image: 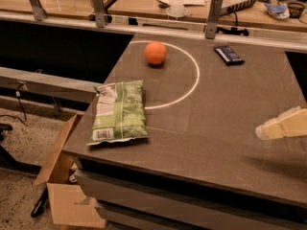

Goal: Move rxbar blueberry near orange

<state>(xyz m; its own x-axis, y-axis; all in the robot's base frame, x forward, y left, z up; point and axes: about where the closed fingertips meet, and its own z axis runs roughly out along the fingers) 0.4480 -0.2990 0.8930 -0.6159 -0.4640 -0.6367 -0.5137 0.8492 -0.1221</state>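
Observation:
The rxbar blueberry (229, 54), a small flat dark navy bar, lies at the far right of the dark table (225, 128), near the back rail. The orange (156, 52) sits at the far middle-left, inside a white painted arc. The bar and the orange are well apart. My gripper (280, 126) shows as a pale cream finger at the right edge, above the table's right front part, far from both things. Most of the gripper is out of view.
A large green chip bag (119, 111) lies flat near the table's left front edge. A metal rail with posts (213, 16) runs along the back. An open cardboard box (62, 186) stands on the floor at the lower left. Clutter lies on the counter behind.

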